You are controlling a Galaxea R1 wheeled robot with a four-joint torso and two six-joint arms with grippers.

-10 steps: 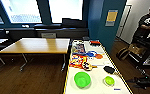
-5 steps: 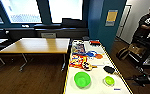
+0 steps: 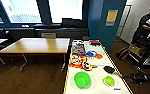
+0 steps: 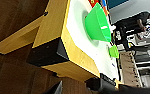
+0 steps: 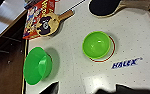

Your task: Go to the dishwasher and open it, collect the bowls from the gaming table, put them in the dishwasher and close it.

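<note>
1. Two lime-green bowls sit on the near end of the gaming table (image 3: 96,82): the larger bowl (image 3: 82,79) towards its left edge, the smaller bowl (image 3: 109,80) towards its right, well apart from each other.
2. The step in hand, as I judge it, is collecting the bowls; both rest on the table top and neither is held.
3. Gripper state: both grippers look open and empty, as the finger tips are spread apart in both wrist views.
4. The next move probably calls for an arm to come down over one bowl and take it by the rim, since the walls are smooth and flare outward.
5. Materials: the bowls look like glossy plastic, round and deep; in the right wrist view the smaller one (image 5: 96,45) sits on a red printed circle (image 5: 110,53).
6. The table top is white, speckled with small dots, with a yellow edge.
7. Just beyond the bowls lie a dark paddle (image 3: 109,69), a printed paddle (image 3: 87,66) and colourful boxes (image 3: 77,60).
8. A plain wooden table (image 3: 37,45) stands to the left; a person (image 3: 147,23) stands at far right.
</note>
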